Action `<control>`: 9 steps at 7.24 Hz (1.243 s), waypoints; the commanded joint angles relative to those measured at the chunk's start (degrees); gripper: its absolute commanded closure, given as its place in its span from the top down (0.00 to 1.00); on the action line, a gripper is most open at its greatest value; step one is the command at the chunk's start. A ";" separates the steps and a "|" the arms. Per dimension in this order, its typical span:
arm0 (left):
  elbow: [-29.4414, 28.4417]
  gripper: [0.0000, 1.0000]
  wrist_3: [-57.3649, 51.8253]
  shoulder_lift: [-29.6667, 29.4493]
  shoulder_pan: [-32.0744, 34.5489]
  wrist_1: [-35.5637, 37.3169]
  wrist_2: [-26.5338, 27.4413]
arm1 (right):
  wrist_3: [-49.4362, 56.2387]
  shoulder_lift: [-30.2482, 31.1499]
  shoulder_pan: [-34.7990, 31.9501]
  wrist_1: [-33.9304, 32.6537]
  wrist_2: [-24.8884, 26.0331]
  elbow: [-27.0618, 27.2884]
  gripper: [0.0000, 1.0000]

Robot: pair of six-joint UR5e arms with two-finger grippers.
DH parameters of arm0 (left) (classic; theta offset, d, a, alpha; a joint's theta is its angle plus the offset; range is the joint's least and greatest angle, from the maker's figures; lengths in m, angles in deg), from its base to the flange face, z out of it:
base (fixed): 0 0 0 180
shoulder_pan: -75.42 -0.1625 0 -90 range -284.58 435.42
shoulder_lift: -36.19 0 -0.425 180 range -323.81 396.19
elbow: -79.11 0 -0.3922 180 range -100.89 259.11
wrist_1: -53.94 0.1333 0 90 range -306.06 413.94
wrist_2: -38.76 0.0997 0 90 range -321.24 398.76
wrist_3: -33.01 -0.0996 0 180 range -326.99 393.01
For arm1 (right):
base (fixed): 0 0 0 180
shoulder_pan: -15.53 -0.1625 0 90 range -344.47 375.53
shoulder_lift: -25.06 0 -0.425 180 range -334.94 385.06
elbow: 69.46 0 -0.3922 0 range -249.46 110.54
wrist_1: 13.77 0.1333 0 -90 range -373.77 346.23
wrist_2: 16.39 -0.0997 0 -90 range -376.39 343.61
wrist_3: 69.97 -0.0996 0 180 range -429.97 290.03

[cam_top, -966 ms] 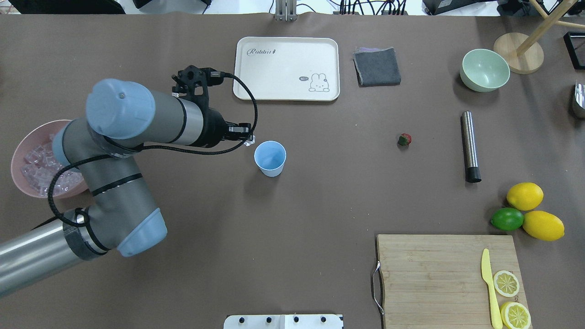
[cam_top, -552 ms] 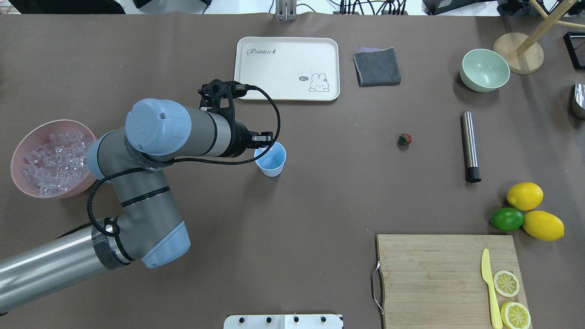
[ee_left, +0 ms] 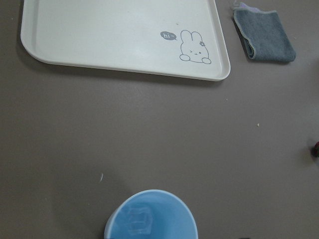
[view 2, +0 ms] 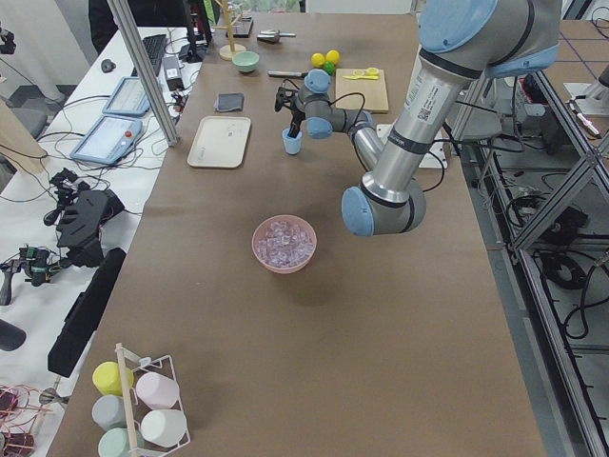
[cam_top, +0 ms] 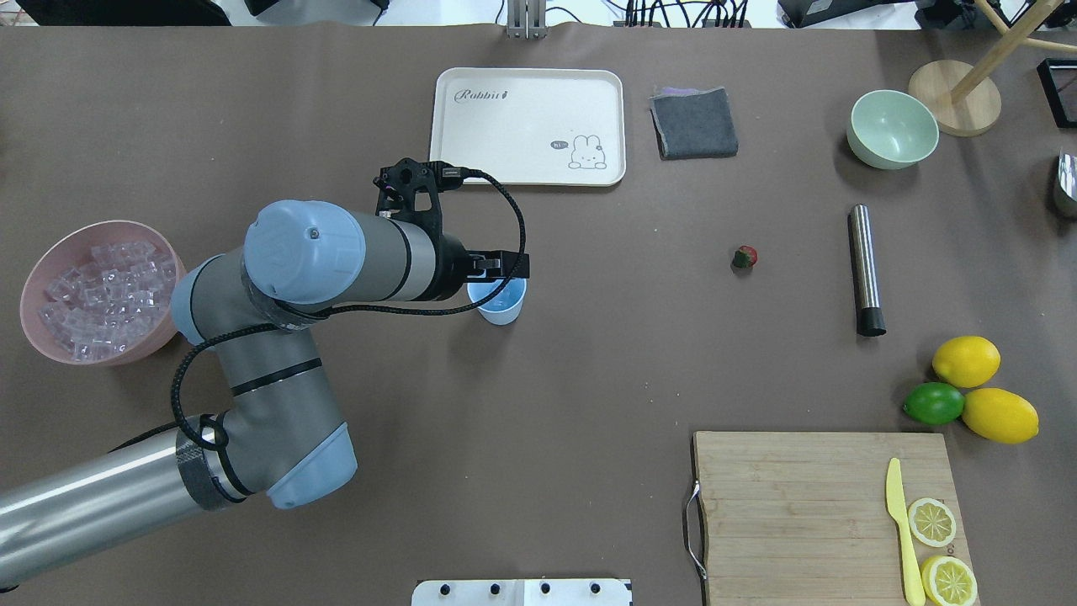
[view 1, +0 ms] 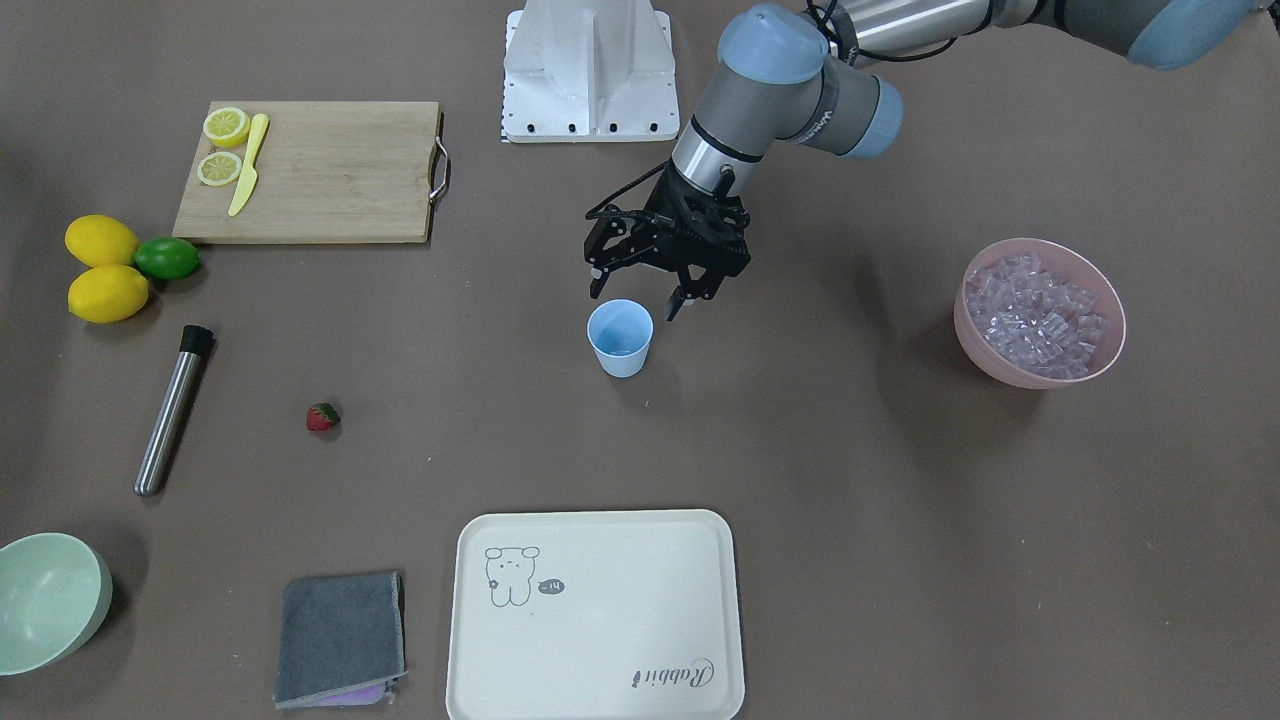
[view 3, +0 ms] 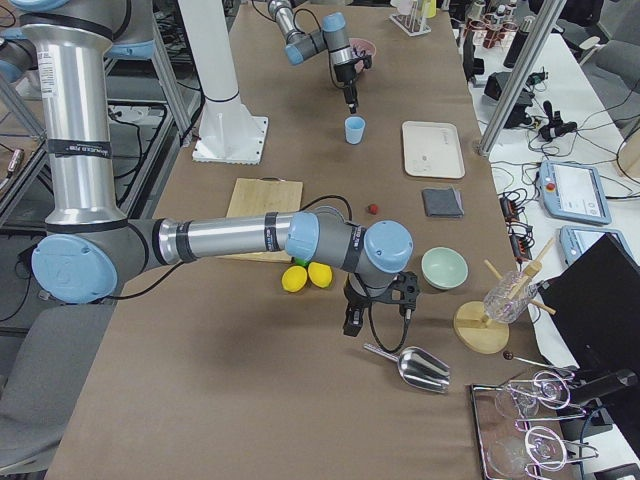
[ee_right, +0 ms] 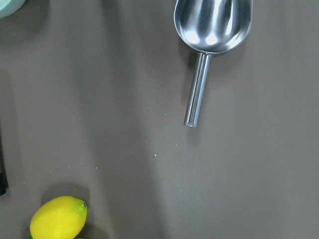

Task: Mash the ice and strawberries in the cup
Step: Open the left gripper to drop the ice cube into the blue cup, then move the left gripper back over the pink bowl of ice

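Observation:
The light-blue cup (view 1: 621,338) stands upright mid-table. One clear ice cube (ee_left: 138,220) lies inside it. My left gripper (view 1: 638,300) hovers open just above the cup's rim, with nothing between its fingers. From overhead, this gripper (cam_top: 502,271) covers part of the cup (cam_top: 502,307). More ice (cam_top: 101,295) fills the pink bowl (cam_top: 27,295) at the table's left. The strawberry (cam_top: 745,257) lies alone, right of the cup. My right gripper (view 3: 350,325) shows only in the exterior right view, low over the table near the lemons; it is open and empty.
A steel cylinder (cam_top: 865,269) lies right of the strawberry. The cream tray (cam_top: 528,124), grey cloth (cam_top: 693,122) and green bowl (cam_top: 892,128) line the far side. Lemons (cam_top: 966,360), a lime (cam_top: 932,403) and a cutting board (cam_top: 799,505) sit right. A metal scoop (ee_right: 212,25) lies under the right wrist.
My left gripper carried an ice cube rightward from beside the cup to over it, then opened. The cube now lies in the cup.

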 commanded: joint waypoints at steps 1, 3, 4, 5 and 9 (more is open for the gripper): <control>8.30 0.98 -3.76 0.54 5.43 16.66 -5.77 | -0.09 -0.32 0.00 0.00 0.00 0.42 1.00; 17.98 0.98 -18.40 6.04 10.72 31.49 -6.34 | -0.09 -0.76 0.00 0.00 0.00 0.51 1.00; 20.81 0.98 -24.30 10.95 14.22 33.02 -6.69 | -0.09 -0.76 0.00 0.00 -0.17 0.68 1.00; 23.45 0.98 -30.10 17.61 16.96 32.86 -7.22 | -0.09 -0.76 0.00 0.00 -0.26 0.69 1.00; 13.16 0.97 -41.40 31.82 23.48 12.99 -10.03 | 0.08 -0.76 0.00 0.09 -0.26 0.51 1.00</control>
